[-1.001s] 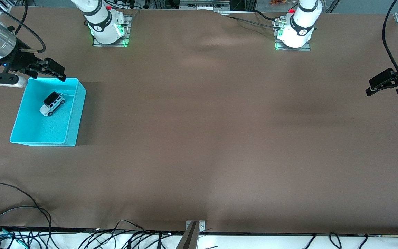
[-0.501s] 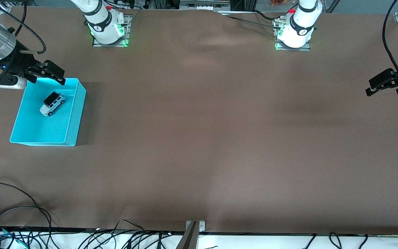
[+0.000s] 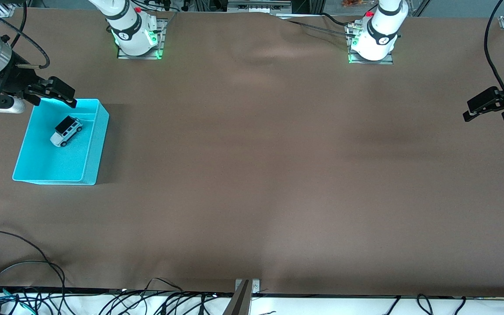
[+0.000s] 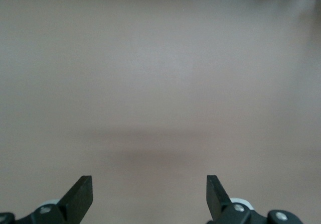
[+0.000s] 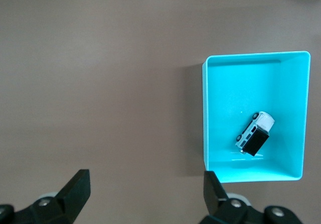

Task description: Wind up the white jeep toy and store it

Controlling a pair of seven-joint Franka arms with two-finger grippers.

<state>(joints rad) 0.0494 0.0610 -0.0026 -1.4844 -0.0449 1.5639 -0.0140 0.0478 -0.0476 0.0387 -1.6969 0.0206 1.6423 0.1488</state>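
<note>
**Jeep already in the bin, right gripper open high above its rim**

The white jeep toy (image 3: pixel 66 131) lies inside the turquoise bin (image 3: pixel 96 144), on its wheels, its long axis diagonal to the bin walls. The right gripper (image 3: pixel 50 92), fingers spread and empty, hangs over the bin's edge nearest the robot bases, high above the toy. The left gripper (image 3: pixel 492 104), also open, waits over bare table at its own end, well apart.

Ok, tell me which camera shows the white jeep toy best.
The right wrist view: it looks straight down on the white jeep toy lying in the turquoise bin, nothing covering it. The front view shows it smaller, also in the bin. The left wrist view shows only bare table.
</note>
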